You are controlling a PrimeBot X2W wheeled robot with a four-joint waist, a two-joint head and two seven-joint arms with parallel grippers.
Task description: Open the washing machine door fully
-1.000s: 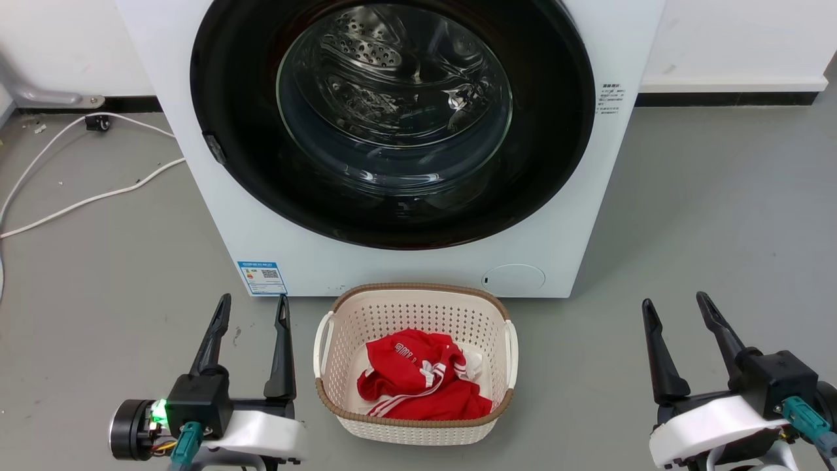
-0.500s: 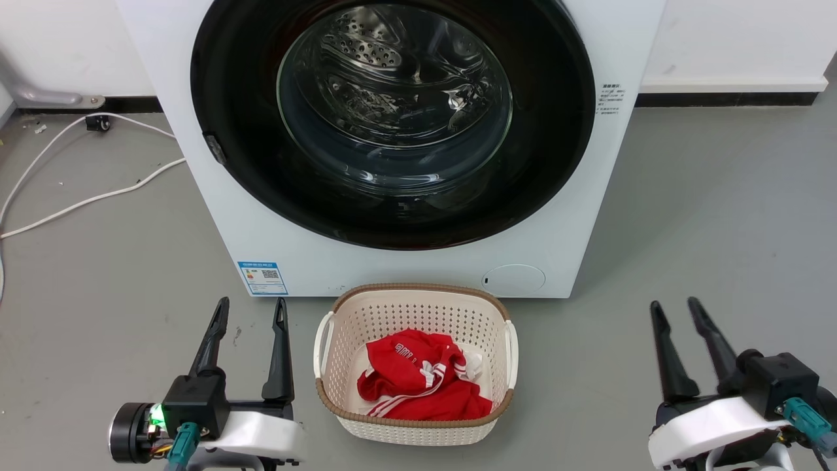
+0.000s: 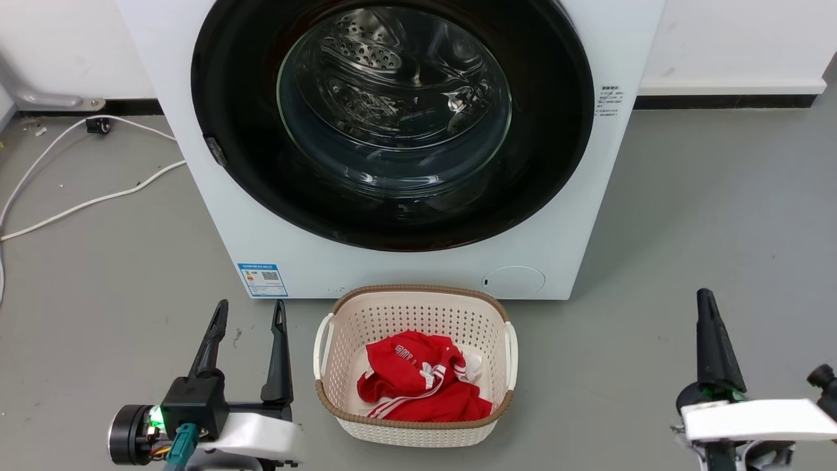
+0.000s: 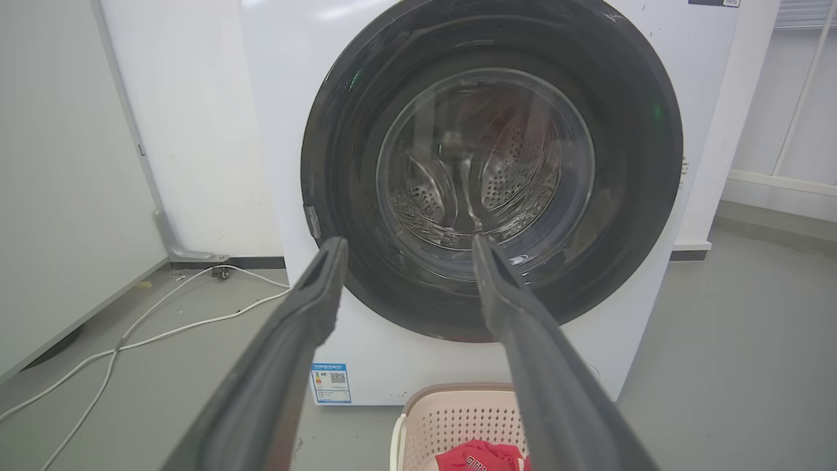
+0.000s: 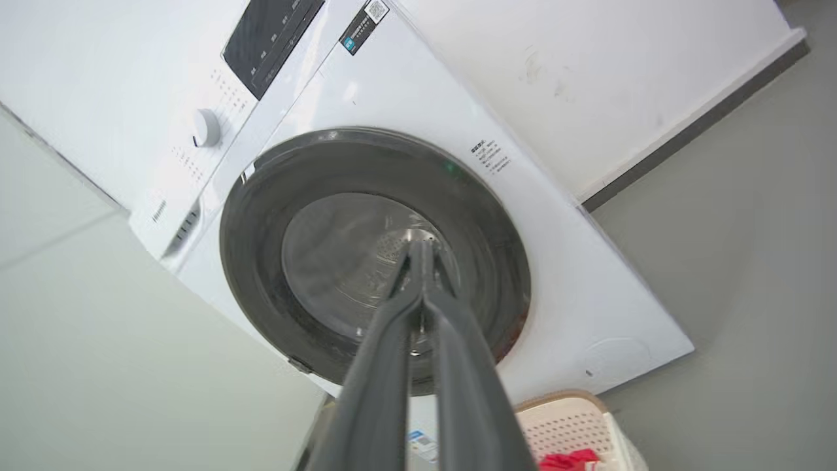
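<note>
Left pincer (image 3: 250, 313) had fingers apart; right pincer (image 3: 706, 307) had fingers together, empty. Grey floor (image 3: 686, 216) lay beneath both, door (image 3: 235, 131) closed ahead, basket (image 3: 418, 288) between them, cable (image 3: 98, 197) beyond the left.

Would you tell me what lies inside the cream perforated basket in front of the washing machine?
A crumpled red garment with white stripes lies in the cream perforated basket; anything beneath it is covered.

- Smooth grey floor (image 3: 719, 216) runs from 3 through 9 o'clock.
- White wall (image 3: 732, 39) at 1 o'clock, dark baseboard (image 3: 726, 100) along its foot.
- White cables (image 3: 85, 203) trail across the floor at 9 o'clock.
</note>
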